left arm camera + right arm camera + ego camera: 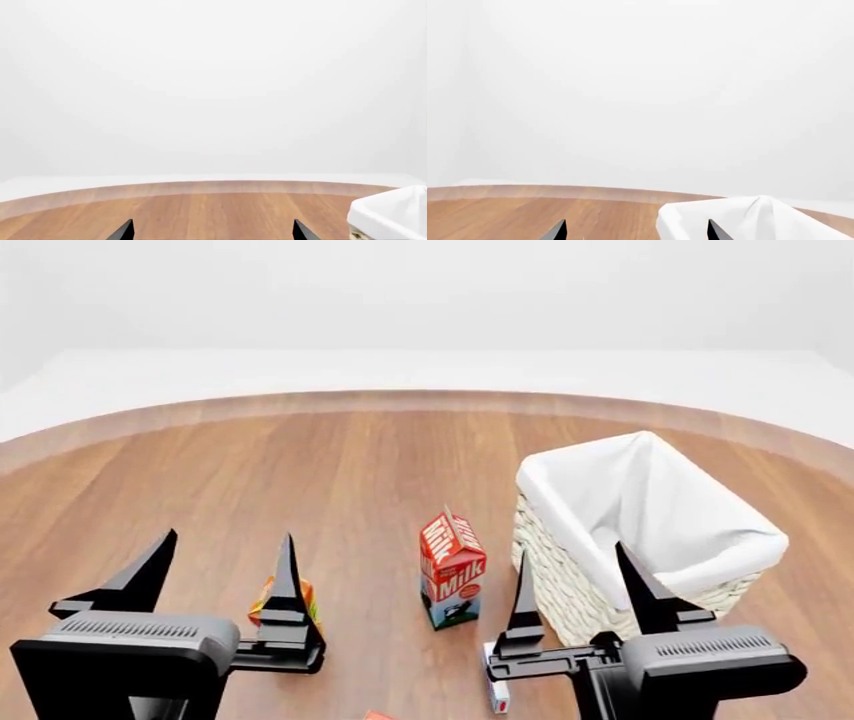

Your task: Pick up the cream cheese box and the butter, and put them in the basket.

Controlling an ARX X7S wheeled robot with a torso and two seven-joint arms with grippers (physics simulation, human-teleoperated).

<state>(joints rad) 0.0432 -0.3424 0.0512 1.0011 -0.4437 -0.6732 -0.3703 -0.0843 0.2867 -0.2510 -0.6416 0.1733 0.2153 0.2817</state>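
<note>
Head view: tiny white cream cheese box [498,698], blue-and-red marks, beside wicker basket [561,585].

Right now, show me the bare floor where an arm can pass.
Free: the wide wood beyond the milk carton, out to the floor's curved edge, and the stretch left of the left gripper. Crowded: the near strip, with the orange carton, the milk, the cream cheese box, the right gripper and the basket.

Round wooden table [334,470] before plain white walls [427,290].
</note>
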